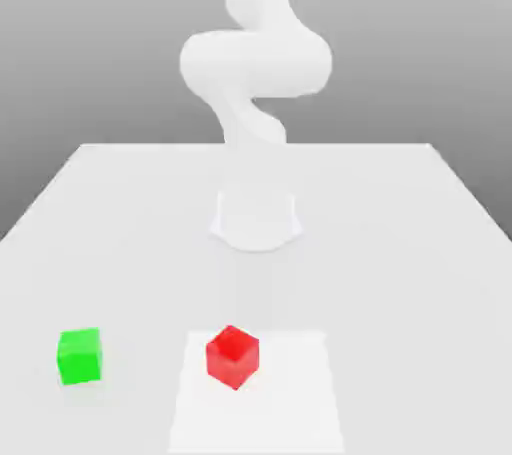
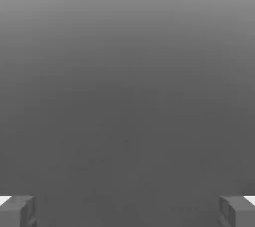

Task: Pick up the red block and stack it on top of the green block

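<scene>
Robot arm and two blocks on a pale table [image 1: 400, 243]. The arm [image 1: 256, 61], one in number and white throughout, stands at the far part of the table, near the middle of the exterior view's width. Its base [image 1: 256, 221] flares at the foot. Above the base a narrower section rises and bends. Higher up, a broad rounded section lies crosswise, its ends bulging toward the exterior view's left and right. From there a thick segment continues upward and is cut by the top border of the exterior view.

The gripper [image 2: 127, 212], one in number, is seen in the hand view. Its two fingers [image 2: 238, 213] stand wide apart, with nothing held between them; the end effector is open. Between and beyond them lies a smooth grey field, lighter at one side and darker near the fingers.

Blocks, two in number: one red, one green. The red block [image 1: 233, 357] is located on the white patch [image 1: 290, 403], a single bright four-sided area on the near part of the table. It lies toward the patch's side at the exterior view's left, turned so that a vertical edge faces the viewer. The green block [image 1: 80, 356] lies on the table outside the patch, well apart from the red block, toward the exterior view's left. One broad face is presented nearly squarely to the viewer. The blocks are unstacked.
</scene>
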Controlling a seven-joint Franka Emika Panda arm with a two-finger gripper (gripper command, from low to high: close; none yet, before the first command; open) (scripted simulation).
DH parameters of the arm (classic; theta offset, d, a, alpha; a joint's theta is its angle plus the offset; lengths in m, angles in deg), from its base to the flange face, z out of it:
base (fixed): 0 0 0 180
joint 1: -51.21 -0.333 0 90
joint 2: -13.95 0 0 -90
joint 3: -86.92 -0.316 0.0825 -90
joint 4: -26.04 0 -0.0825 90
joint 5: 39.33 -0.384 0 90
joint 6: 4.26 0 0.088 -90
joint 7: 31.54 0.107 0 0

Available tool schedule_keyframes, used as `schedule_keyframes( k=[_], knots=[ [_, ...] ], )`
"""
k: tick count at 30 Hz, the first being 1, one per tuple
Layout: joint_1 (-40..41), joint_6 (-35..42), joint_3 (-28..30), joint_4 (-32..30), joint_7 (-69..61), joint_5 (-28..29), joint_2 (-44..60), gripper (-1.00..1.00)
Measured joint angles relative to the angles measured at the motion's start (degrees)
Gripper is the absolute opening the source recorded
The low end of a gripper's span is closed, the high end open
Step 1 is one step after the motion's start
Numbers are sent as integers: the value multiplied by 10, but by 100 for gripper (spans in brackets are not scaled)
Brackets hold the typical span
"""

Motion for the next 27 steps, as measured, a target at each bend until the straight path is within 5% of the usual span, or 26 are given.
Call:
schedule_keyframes(
  k=[18,25,26,27],
  knots=[
    [74,-236,-35,-237,261,1,384,0],
    [62,-354,-15,-236,299,29,530,0],
    [59,-367,-12,-234,301,32,545,-100],
    [59,-367,-12,-234,301,32,545,-100]
  ],
)
